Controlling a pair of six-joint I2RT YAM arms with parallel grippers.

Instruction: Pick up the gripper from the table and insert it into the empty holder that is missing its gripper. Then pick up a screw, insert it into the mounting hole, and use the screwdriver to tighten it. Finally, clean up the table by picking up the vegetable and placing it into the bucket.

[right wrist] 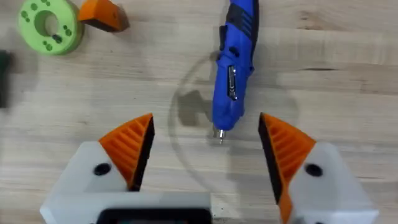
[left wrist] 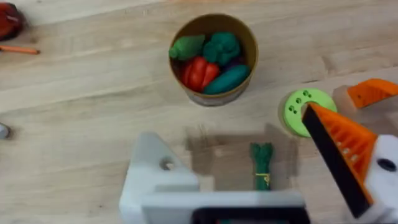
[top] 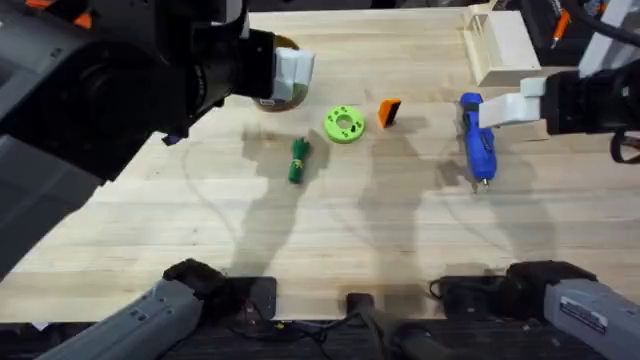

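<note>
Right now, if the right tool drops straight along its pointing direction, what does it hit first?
Most likely the screwdriver. In the right wrist view its metal tip end lies between the open orange pads of the right tool, with bare table around it. Depth is unclear, so contact may be near the tip.

Black arms (top: pixel 90 90), white fingers (right wrist: pixel 336 180), orange ribbed pads (right wrist: pixel 283 146)

Lime-green holed disc (top: pixel 344 124) mid-table, pale wooden box (top: pixel 497 42) far right.

Disc (top: pixel 344 124) between vegetable (top: pixel 298 160) and gripper (top: pixel 389 112); screwdriver (top: pixel 476 141) farther right.
</note>
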